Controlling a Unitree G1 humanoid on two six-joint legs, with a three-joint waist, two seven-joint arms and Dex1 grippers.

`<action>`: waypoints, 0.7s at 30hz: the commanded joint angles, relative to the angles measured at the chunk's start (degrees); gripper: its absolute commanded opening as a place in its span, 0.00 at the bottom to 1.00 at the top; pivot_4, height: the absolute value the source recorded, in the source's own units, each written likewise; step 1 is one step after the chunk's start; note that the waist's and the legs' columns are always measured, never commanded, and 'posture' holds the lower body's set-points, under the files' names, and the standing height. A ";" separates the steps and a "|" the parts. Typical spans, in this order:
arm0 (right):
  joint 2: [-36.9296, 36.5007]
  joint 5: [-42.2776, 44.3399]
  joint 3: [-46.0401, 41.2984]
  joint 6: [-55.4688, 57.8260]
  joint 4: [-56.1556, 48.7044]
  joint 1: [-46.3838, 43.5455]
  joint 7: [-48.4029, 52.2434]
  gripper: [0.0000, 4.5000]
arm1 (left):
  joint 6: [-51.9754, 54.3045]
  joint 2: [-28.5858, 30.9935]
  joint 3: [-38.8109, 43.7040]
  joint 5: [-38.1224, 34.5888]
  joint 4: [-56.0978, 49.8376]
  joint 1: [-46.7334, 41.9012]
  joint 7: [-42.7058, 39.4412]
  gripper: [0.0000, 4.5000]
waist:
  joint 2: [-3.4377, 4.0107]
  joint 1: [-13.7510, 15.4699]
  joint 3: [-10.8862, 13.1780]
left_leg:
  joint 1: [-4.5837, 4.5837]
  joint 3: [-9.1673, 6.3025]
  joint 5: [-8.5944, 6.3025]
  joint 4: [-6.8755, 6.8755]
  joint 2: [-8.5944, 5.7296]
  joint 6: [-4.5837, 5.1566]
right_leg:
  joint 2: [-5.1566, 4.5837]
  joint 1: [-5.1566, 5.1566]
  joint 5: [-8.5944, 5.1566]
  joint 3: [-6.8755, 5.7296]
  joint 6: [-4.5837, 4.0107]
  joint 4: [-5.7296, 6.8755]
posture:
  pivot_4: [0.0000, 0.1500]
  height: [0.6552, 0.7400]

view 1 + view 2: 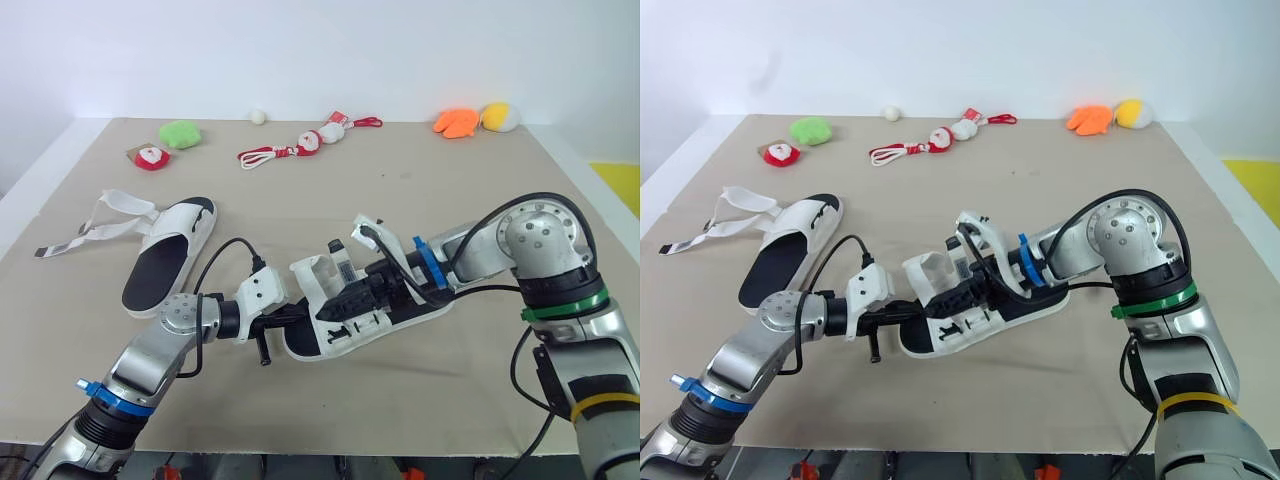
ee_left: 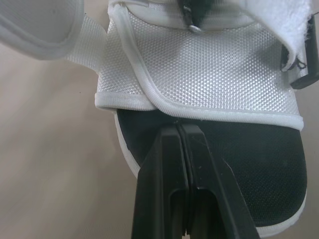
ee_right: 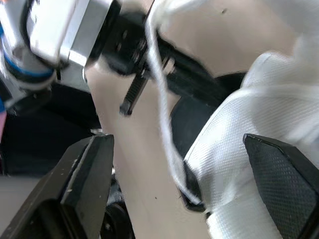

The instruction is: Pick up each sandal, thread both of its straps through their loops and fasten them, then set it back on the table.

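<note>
2 sandals lie on the table [image 1: 480,380]. The sandal in hand [image 1: 335,340] sits mid-table, toward the front edge, its white sole and black footbed lying slantwise between the 2 arms. The left gripper [image 2: 180,130] meets it from the front-left; its 2 fingers are pressed flat together over the black footbed, tips against the lower hem of the white mesh band [image 2: 209,74], and nothing can be seen between them. The right gripper [image 3: 175,142] comes in from the right, its 2 fingers spread wide, with white mesh and a thin white strap edge lying in the gap. That gripper and its forearm cover the middle of the sandal, so the loops and strap ends there cannot be made out.

The second sandal [image 1: 165,262] rests near the left edge, well apart from the first, sole down. Its loose straps [image 1: 100,225] trail out toward that edge, unfastened. A black cable [image 1: 215,262] from the left wrist arcs up just beside its heel end.

Along the far edge stands a row of small toys, all clear of the arms:
- a green plush [image 1: 180,133] and a red-and-white round toy [image 1: 151,157] toward the far-left corner
- a white ball [image 1: 258,117]
- 2 Santa-like figures on red cords [image 1: 310,140]
- an orange plush [image 1: 455,122] touching a yellow plush [image 1: 498,117] toward the far-right corner
</note>
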 commanded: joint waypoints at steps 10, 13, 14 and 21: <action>-0.18 -1.86 -0.65 0.40 -3.41 -0.04 1.30 0.02 | 2.23 -0.06 -4.08 1.88 2.24 2.33 0.13 0.00 | 0.00 0.00 0.00 | 0.00 -0.01 0.00 0.00 -0.02 0.00 | -0.03 0.00 -0.02 -0.01 -0.03 -0.02 | 1.00 1.00; 0.42 1.35 -0.63 0.40 1.17 -2.53 0.78 0.02 | 2.27 -0.10 -4.07 1.86 2.11 2.48 0.25 0.00 | 0.01 -0.01 0.00 | 0.00 -0.01 0.00 0.00 -0.02 0.00 | -0.03 0.00 -0.02 0.00 -0.02 -0.02 | 1.00 1.00; 0.38 2.02 -0.41 0.40 2.04 -2.97 0.53 0.02 | 2.25 -0.12 -4.10 1.88 2.08 2.54 0.30 0.00 | 0.00 -0.01 0.00 | 0.00 -0.01 0.00 0.01 -0.02 0.00 | -0.03 0.00 -0.01 0.00 -0.02 -0.02 | 1.00 1.00; -1.12 3.63 1.84 0.40 1.76 -1.76 -1.06 0.02 | 2.28 -0.27 -4.04 1.90 1.96 2.84 0.61 0.00 | 0.00 0.01 0.00 | -0.05 -0.01 0.00 -0.02 -0.04 0.00 | -0.04 0.00 -0.02 0.00 -0.03 -0.11 | 1.00 1.00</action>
